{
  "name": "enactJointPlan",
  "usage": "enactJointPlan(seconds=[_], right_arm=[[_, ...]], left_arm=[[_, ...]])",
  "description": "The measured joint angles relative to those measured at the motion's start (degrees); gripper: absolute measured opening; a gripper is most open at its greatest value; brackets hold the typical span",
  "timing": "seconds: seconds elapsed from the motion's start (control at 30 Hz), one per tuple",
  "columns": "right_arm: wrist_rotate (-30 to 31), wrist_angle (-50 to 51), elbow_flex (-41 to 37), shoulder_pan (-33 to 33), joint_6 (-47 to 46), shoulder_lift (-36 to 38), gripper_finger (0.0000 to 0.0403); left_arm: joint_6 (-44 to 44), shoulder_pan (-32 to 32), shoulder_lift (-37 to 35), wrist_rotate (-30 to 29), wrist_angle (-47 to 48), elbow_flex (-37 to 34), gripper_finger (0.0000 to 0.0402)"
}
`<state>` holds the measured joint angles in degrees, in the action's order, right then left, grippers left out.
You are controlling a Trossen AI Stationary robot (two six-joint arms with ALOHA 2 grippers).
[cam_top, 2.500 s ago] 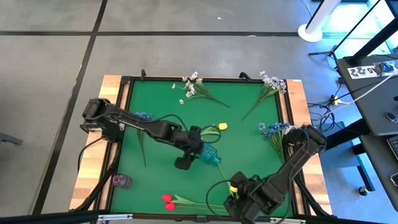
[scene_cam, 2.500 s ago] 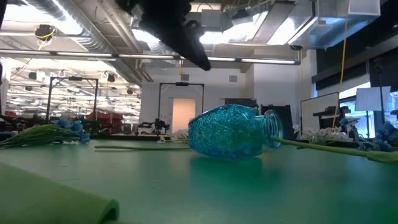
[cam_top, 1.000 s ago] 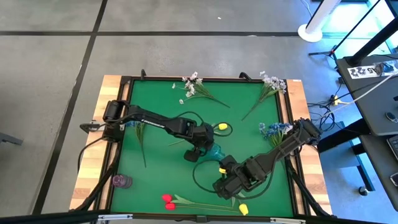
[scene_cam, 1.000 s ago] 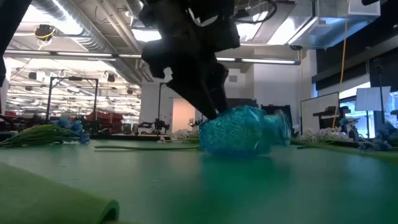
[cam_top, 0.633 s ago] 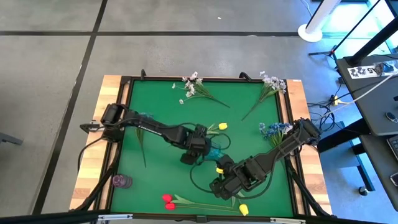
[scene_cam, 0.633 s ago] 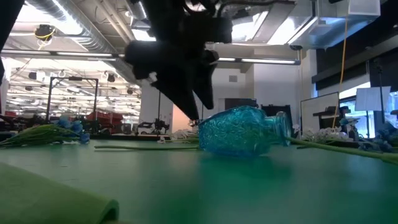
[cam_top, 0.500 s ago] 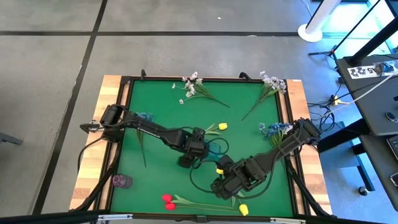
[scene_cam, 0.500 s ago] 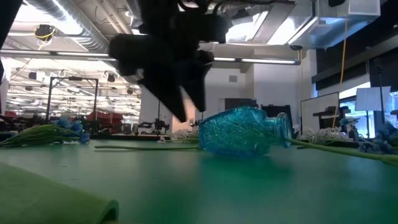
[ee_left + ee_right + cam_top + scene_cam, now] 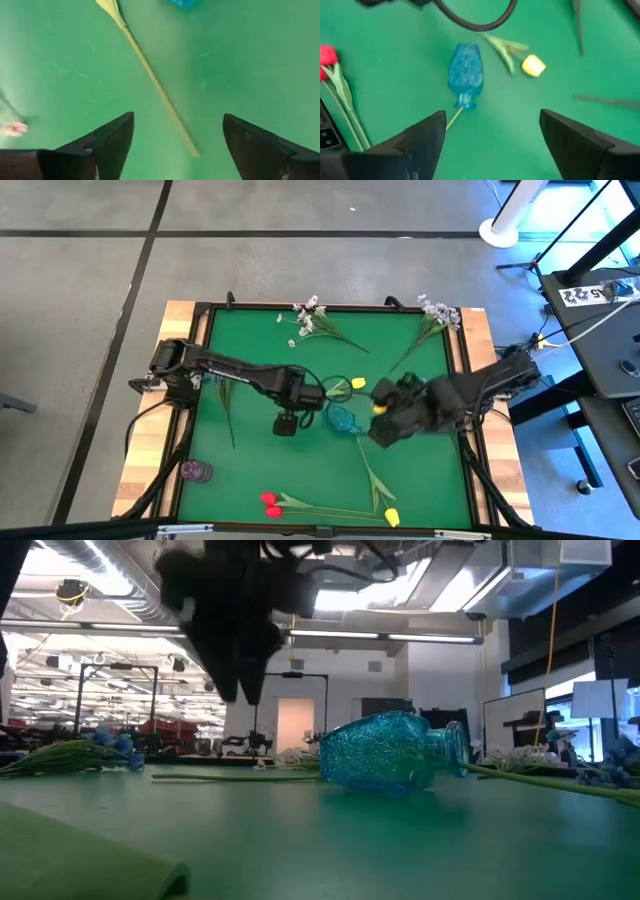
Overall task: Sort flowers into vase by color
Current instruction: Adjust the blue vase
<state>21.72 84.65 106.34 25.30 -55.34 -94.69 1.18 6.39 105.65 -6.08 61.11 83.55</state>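
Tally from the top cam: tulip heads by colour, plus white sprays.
Red tulips: 2
Yellow tulips: 2
White sprays: 2
Total: 6

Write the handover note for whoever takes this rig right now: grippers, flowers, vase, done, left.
Left gripper: open, empty, above the mat beside the blue vase.
Right gripper: open, empty, on the vase's other side.
Blue vase: lying on its side mid-mat, with one green stem at its mouth; whether it goes inside is not clear.
Purple vase: at the mat's left edge, its posture unclear.
Flowers on the mat: red tulips, yellow tulips and, white sprays and, blue bunch.
Done: no flower clearly sorted.
Left: right the vase, sort by color.
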Motion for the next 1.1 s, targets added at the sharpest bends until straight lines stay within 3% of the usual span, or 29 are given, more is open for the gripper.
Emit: enactJointPlan(seconds=[0.17, 0.53, 0.7, 0.8, 0.9, 0.97, 1.1], right_arm=[[2.6, 0.1, 0.0, -1.9, 6.0, 4.3, 0.0319], [7.2, 0.9, 0.0, -1.7, 10.6, 5.9, 0.0319], [10.3, 1.0, 0.0, -1.7, 11.2, 6.0, 0.0319], [12.1, 1.3, 0.0, -3.3, 12.3, 6.2, 0.0319], [11.0, 2.4, 0.0, -5.9, 11.7, 6.5, 0.0319], [9.9, 3.3, 0.0, -8.0, 10.7, 6.6, 0.0319], [6.0, 4.0, 0.0, -12.0, 8.7, 6.8, 0.0319]], left_arm=[[7.5, 0.2, -0.1, 3.3, -0.5, -0.1, 0.0299], [6.8, -4.8, 0.1, 4.3, -5.6, -1.3, 0.0331], [-2.3, -10.2, 0.1, 3.0, -5.8, -1.5, 0.0334], [-6.0, -13.6, 0.1, -2.3, -4.3, -1.6, 0.0334], [-17.2, -16.4, 0.1, -3.9, -5.1, -1.2, 0.0334], [-22.8, -17.1, 0.1, -2.3, -6.3, -1.3, 0.0335], [-25.0, -18.8, 0.1, 8.0, -12.6, -3.2, 0.0335]])
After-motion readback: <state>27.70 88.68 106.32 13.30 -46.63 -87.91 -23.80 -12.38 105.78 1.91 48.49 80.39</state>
